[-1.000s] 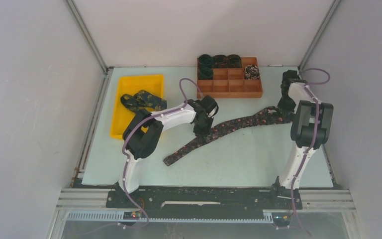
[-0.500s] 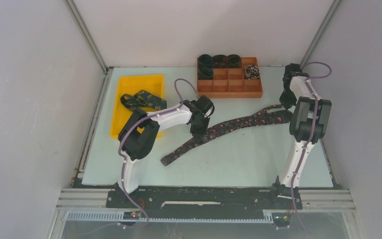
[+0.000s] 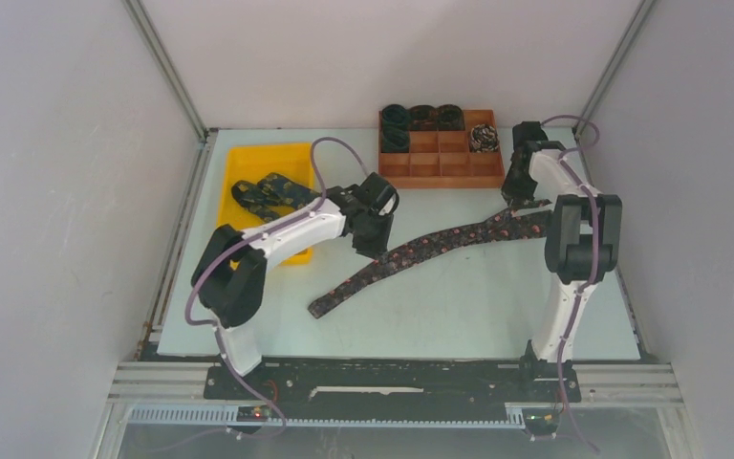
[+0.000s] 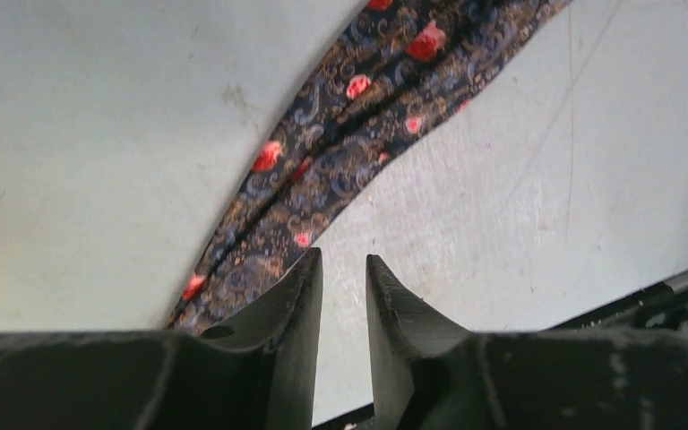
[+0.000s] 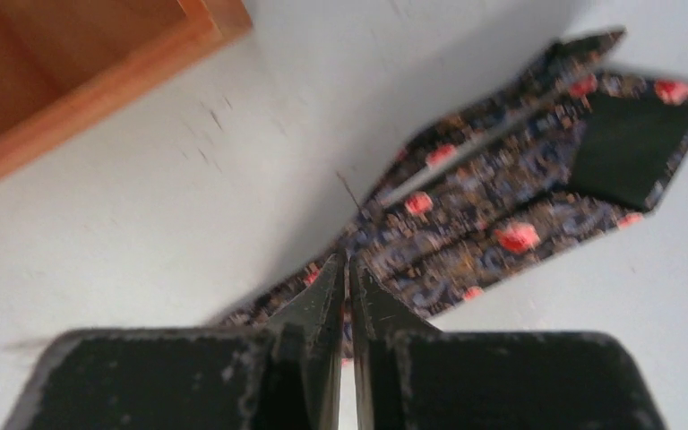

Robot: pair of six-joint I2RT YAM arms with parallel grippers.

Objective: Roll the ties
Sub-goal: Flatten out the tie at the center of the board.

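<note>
Dark paisley necktie [image 3: 420, 247] lies mid-frame on the pale table [image 3: 459, 306]. Right fingers [image 5: 324, 300] are shut and empty above it, left fingers [image 4: 297, 300] gape empty beside it; tugging may slip it.

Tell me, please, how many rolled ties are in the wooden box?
5 rolled ties: three across the box's back row, one in front of the leftmost, one lighter at right.

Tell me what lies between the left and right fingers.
A stretch of the long dark red-flowered fabric necktie, flat on the pale table; the top view shows it.
</note>
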